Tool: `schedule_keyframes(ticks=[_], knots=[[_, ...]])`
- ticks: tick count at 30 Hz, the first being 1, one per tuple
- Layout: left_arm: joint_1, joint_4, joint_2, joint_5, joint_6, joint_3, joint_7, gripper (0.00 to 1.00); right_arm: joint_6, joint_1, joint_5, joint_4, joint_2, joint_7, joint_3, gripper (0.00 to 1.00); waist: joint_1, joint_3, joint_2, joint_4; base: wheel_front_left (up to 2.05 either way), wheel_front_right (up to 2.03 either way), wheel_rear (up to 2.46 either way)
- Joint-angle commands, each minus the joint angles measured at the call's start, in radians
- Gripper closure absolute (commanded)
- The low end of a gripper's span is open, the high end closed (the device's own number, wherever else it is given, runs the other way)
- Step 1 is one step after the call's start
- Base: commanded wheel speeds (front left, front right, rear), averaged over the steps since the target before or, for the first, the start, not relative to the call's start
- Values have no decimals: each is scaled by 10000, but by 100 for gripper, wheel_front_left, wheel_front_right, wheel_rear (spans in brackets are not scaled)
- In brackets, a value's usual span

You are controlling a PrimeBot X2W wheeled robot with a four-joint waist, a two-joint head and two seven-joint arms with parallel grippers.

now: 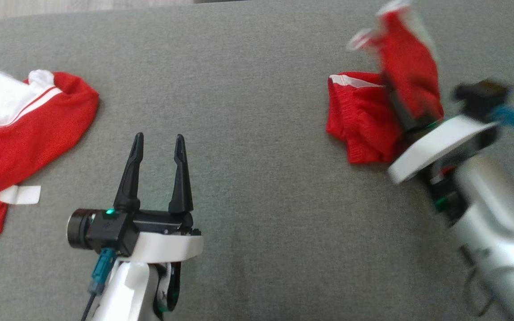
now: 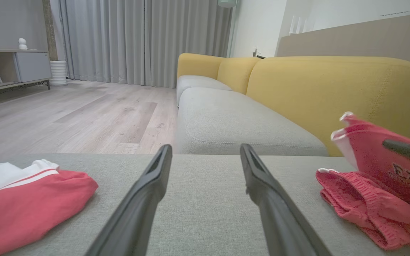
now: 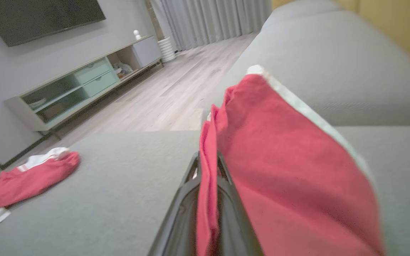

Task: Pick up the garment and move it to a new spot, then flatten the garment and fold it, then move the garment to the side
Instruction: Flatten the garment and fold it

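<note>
The right hand [image 3: 208, 158] is pinching a fold of the red garment [image 1: 364, 120], its two dark fingers pressing close together with the cloth sandwiched between them. Part of the garment is standing up off the grey seat cushion [image 1: 257, 89], its white-trimmed edge pointing upward, while the rest, with an elastic-looking gathered band, is lying bunched on the cushion just below and to the left of the raised part in the head view. In the left wrist view some dark printing is showing on the raised cloth, too blurred to read. The left hand [image 1: 159, 136] is hovering over bare cushion with its fingers spread apart and gripping nothing, well apart from the garment. Further to the robot's left a second red and white garment [image 1: 25, 133] is lying crumpled near the cushion's edge, a white tag sticking out beside it. A yellow sofa back [image 2: 333, 89] and wooden floor [image 2: 84, 113] are showing beyond.
</note>
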Motion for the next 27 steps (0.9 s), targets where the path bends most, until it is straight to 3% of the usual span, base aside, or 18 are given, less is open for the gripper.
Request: schedule_keyframes(ticks=[1, 2, 6, 11, 16, 21, 27], knots=[[-87, -296, 74, -38, 46, 256, -49, 0, 33, 291, -50, -403, 400, 109, 167, 20, 1, -19, -1, 80, 0, 0, 0], [-85, -285, 74, -59, 39, 231, -49, 0, 33, 444, -106, -454, 689, 90, 187, 0, 1, -41, -1, 133, 0, 0, 0], [-35, -259, 74, -143, 60, 154, -49, 0, 33, 1025, -226, -866, 1448, -421, 334, 0, 1, -222, -1, 295, 0, 0, 0], [274, -359, 74, -140, 137, 241, -49, 0, 33, 1669, -1072, -1237, 1385, -1418, -152, 0, 1, -673, -1, 242, 0, 0, 0], [922, -593, 74, -81, 205, 377, -49, 0, 33, 2728, -2365, -1658, 1194, -1710, -1348, 0, 1, -1412, -1, 126, 0, 0, 0], [1998, -746, 74, 86, 166, 495, -49, 0, 33, 4480, -3212, -2523, 1597, -1719, -3154, 0, 1, -2292, -1, 116, 0, 0, 0], [2895, -825, 74, 332, 53, 599, -49, 0, 33, 5796, -4399, -2704, 1788, -1721, -3786, 0, 1, -2837, -1, 131, 0, 0, 0]])
